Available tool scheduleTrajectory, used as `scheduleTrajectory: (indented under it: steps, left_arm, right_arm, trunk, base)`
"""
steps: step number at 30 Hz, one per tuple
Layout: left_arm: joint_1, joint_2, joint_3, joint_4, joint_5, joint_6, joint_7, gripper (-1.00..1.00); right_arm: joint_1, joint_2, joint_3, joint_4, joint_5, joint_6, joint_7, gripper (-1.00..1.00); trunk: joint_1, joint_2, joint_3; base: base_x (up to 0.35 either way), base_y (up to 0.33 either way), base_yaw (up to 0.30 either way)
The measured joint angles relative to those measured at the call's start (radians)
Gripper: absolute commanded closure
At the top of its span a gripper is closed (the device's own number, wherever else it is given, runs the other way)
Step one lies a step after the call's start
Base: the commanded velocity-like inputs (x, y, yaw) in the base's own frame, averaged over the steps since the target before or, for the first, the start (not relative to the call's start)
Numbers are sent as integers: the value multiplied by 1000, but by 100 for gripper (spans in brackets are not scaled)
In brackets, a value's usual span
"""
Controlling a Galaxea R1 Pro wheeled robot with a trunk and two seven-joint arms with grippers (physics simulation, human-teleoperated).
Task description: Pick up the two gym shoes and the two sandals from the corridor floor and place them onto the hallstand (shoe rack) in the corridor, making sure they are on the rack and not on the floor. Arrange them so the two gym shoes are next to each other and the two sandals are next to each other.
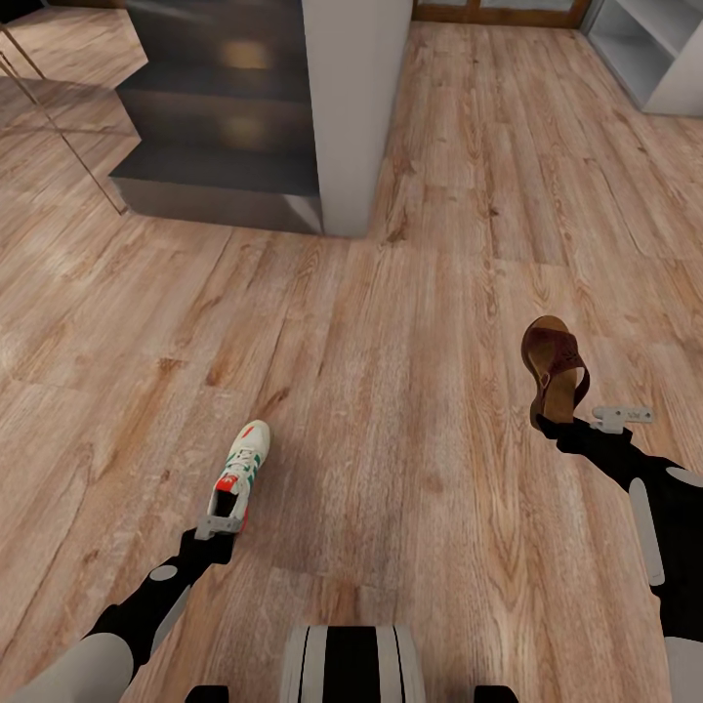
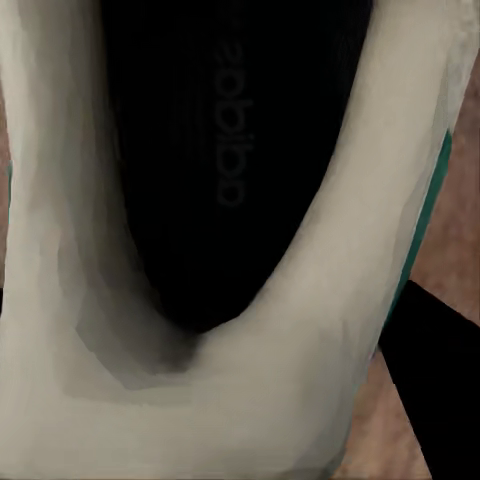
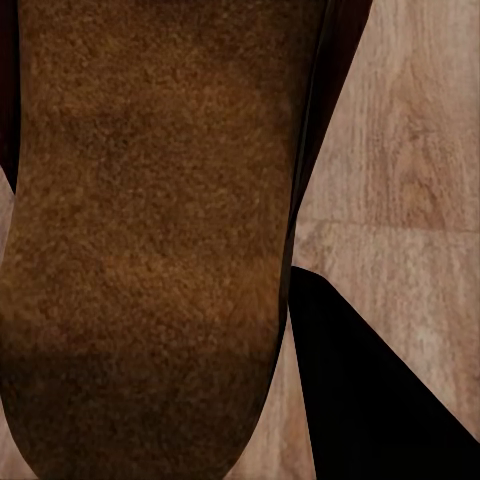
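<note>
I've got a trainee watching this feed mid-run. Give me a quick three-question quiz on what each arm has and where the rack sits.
1. True or false: the left gripper holds a brown sandal.
2. Multiple choice: the sandal at the right gripper is (A) lying flat on the corridor floor, (B) held up by its heel end, toe pointing away from the robot, (C) on the hallstand.
3. Fill in: in the head view, the pale-grey hallstand shows at the far ______ corner.

Key
1. False: it holds a gym shoe by the heel; the left wrist view looks into its dark opening.
2. B
3. right
</note>
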Motion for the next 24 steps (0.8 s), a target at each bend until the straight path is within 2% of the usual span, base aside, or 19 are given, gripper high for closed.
scheduleTrajectory:
  steps: [24]
  left_arm:
    - [0, 0, -1, -1, -1, -4, -1, 100]
  right_arm:
    - [0, 0, 0, 0, 0, 0, 0, 100]
  trunk:
    - [0, 0, 0]
  base:
    - [0, 0, 0]
